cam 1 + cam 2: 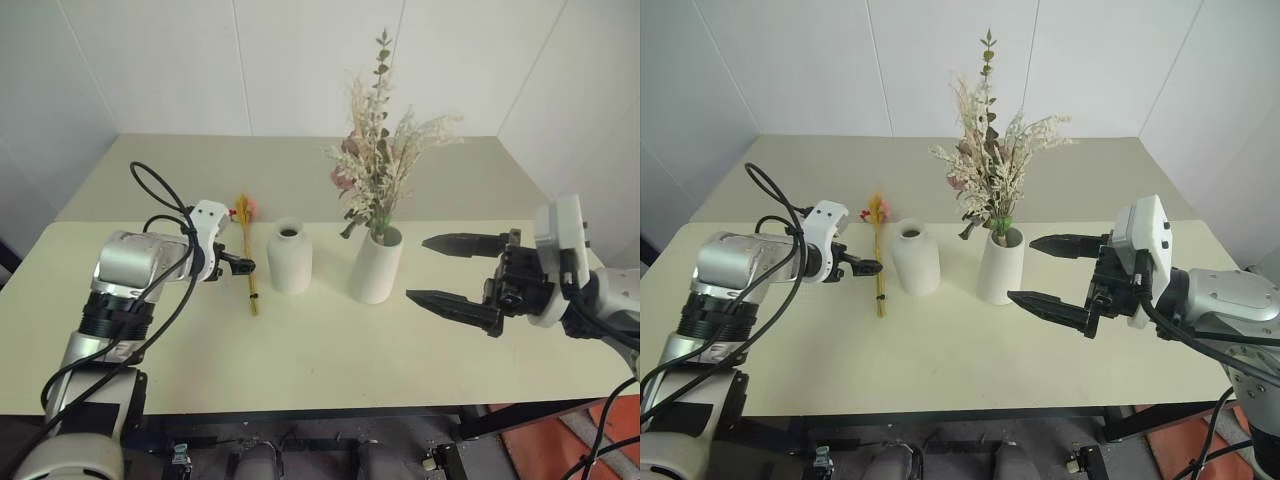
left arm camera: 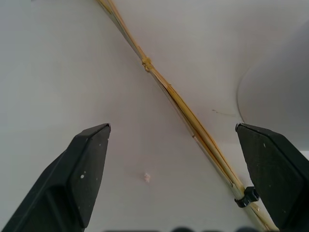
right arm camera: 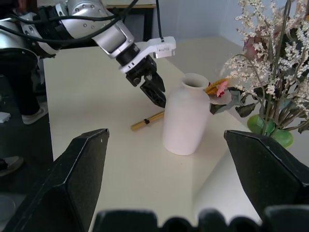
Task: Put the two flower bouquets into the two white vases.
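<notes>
Between the wide-open left jaws (image 1: 244,263), the yellow stalk bunch (image 1: 249,270) lies flat on the bench (image 1: 320,360), untouched, just beside the bottle vase (image 1: 289,256). A clean pickup likely means lowering to straddle the thin stems squarely, closing near mid-length, then tipping the cut end down toward that narrow neck. Right jaws (image 1: 1058,273) hang spread and empty, close to the cylinder vase (image 1: 1000,266), which already holds the rose bouquet (image 1: 988,165).
</notes>
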You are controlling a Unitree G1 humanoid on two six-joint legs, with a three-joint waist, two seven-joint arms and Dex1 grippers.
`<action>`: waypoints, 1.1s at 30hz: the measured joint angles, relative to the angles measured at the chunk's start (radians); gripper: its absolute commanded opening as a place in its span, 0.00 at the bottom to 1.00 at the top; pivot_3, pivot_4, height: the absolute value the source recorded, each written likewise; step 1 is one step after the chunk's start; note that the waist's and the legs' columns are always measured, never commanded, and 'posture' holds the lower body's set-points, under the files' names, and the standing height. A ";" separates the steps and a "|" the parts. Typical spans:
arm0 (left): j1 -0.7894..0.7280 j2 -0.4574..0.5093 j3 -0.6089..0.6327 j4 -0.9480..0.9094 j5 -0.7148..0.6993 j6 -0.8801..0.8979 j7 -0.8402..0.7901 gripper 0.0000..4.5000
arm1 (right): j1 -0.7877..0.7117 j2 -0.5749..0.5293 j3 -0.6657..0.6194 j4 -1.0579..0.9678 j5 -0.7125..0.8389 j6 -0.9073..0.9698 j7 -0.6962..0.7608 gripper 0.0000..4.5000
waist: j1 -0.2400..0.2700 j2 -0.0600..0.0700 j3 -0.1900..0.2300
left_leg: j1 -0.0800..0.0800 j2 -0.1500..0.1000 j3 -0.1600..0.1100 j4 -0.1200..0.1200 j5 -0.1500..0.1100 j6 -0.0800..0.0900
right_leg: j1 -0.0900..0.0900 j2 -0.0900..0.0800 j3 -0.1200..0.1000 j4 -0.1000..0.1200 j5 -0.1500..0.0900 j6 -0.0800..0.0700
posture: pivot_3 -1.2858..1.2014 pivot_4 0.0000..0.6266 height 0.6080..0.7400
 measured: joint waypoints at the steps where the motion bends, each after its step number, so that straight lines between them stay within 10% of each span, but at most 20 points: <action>1: -0.003 -0.011 -0.006 0.010 0.005 -0.004 0.002 0.91 | 0.000 0.000 0.000 -0.001 0.002 0.000 0.000 1.00 | 0.000 0.000 0.000 | 0.000 0.000 0.000 0.000 0.000 0.000 | 0.000 0.000 0.000 0.000 0.000 0.000 | 0.52 0.24 1.00; 15: -0.015 -0.040 -0.007 0.113 0.064 -0.046 0.020 0.00 | 0.008 -0.010 -0.025 -0.021 0.010 0.000 -0.001 1.00 | -0.005 0.000 0.000 | 0.000 0.000 0.000 0.000 0.000 0.000 | 0.000 0.000 0.000 0.000 0.001 -0.001 | 0.52 0.24 1.00; 33: 0.016 -0.034 0.489 -0.263 -0.127 -0.274 0.034 0.00 | 0.027 -0.006 -0.016 -0.006 0.004 0.000 0.017 1.00 | -0.002 -0.002 0.001 | 0.000 -0.001 0.000 0.001 0.000 0.000 | 0.002 -0.002 -0.001 0.000 0.004 -0.005 | 0.52 0.24 1.00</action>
